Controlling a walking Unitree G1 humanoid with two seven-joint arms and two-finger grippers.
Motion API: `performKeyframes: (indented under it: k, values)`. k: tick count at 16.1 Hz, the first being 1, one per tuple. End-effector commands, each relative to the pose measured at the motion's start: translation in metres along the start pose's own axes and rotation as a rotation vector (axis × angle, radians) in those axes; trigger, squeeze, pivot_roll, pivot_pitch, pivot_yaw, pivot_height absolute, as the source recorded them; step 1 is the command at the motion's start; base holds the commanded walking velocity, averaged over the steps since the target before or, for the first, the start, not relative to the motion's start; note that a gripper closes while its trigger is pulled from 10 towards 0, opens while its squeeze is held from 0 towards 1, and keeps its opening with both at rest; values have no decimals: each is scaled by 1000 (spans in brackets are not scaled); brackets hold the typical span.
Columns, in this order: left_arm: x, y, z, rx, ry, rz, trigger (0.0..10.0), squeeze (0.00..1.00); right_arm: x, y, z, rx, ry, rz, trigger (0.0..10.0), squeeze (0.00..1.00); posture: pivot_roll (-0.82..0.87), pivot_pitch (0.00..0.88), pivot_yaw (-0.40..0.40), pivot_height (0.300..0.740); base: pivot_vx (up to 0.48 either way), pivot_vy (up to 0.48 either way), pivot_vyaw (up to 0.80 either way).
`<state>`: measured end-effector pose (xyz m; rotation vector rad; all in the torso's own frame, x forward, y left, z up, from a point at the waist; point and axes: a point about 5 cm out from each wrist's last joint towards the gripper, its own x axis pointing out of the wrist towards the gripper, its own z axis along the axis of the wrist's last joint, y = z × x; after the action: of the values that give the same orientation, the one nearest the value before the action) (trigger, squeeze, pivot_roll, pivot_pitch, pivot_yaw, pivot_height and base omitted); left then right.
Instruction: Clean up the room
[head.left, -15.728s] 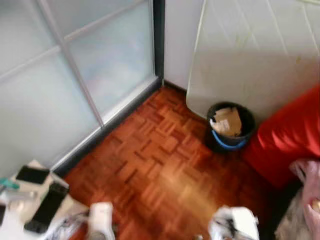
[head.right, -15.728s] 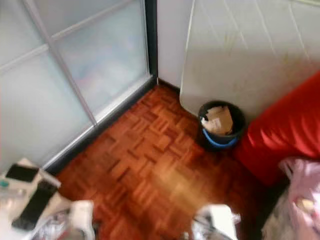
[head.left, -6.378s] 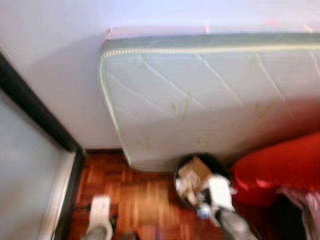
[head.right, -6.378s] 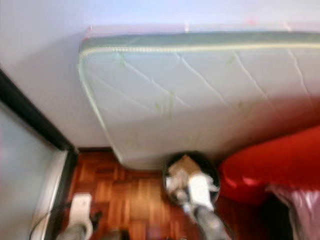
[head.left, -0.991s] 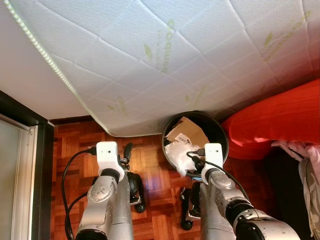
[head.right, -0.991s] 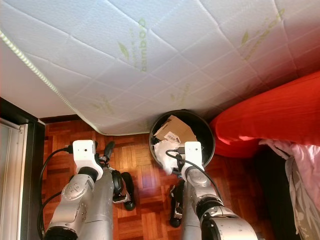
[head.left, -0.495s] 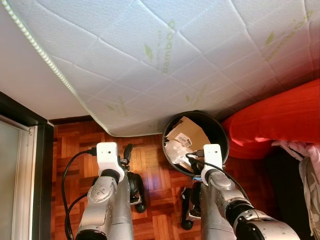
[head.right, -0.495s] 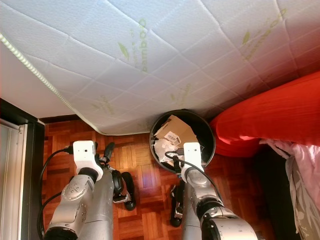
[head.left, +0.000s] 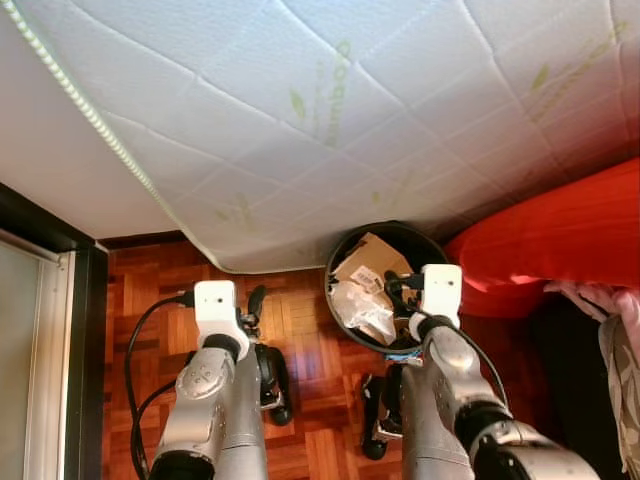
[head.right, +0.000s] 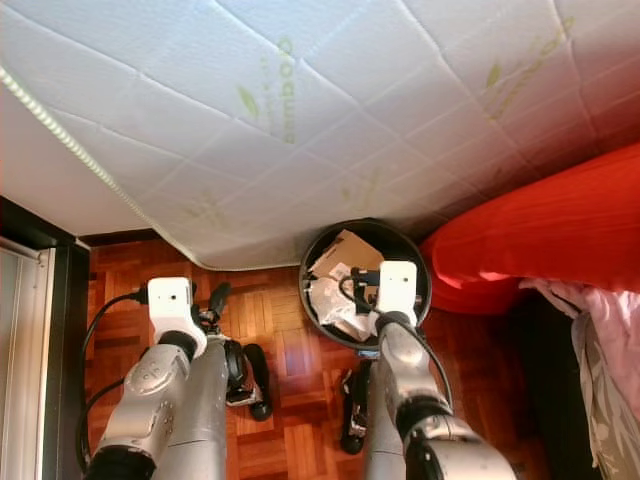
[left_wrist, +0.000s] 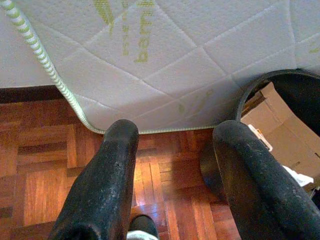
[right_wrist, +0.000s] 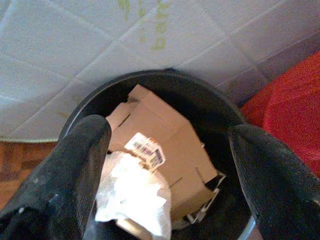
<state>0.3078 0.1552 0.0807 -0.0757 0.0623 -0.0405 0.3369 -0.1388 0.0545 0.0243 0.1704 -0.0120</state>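
Leftmost, the left gripper (left_wrist: 170, 180) hangs over the parquet floor (head.left: 130, 300), fingers apart and holding nothing. Rightward, the right gripper (right_wrist: 170, 165), also spread and unladen, hovers above the black bin (head.left: 435, 250) containing cardboard (right_wrist: 165, 130) and crumpled paper (right_wrist: 132, 195).

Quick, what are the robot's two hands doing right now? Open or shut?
Left gripper: open, holding nothing, above the wooden floor.
Right gripper: open, holding nothing, over the black bin.
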Motion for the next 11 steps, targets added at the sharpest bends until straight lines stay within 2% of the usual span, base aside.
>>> performKeyframes:
  k: [1, 3, 4, 6, 8, 11]
  values:
    - [-4, 2, -13, -16, 44, 6, 10000, 0, -10, -9, -17, -12, 32, -40, 10000, 0, 112, 476, -43, 630, 0, 0, 0]
    - [-2, 4, -14, -13, 49, 10, 10000, 0, -13, -12, -21, 6, 40, -55, 10000, 0, 114, 457, -43, 630, 0, 0, 0]
    - [-2, 8, -20, -8, 73, 23, 10000, 0, -16, -14, -26, 49, 52, -53, 10000, 0, 113, 444, -42, 630, 0, 0, 0]
    - [-4, 15, -32, -17, 118, 48, 10000, 0, -20, -19, -30, 71, 42, -58, 10000, 0, 107, 417, -43, 630, 0, 0, 0]
    - [-4, 19, -38, -15, 147, 57, 10000, 0, -21, -28, -32, 90, 53, -85, 10000, 0, 103, 382, -42, 655, 0, 0, 0]
    - [-6, 29, -55, -15, 233, 95, 10000, 0, -24, -31, -44, 80, 145, -77, 10000, 0, 86, 336, -40, 695, 0, 0, 0]
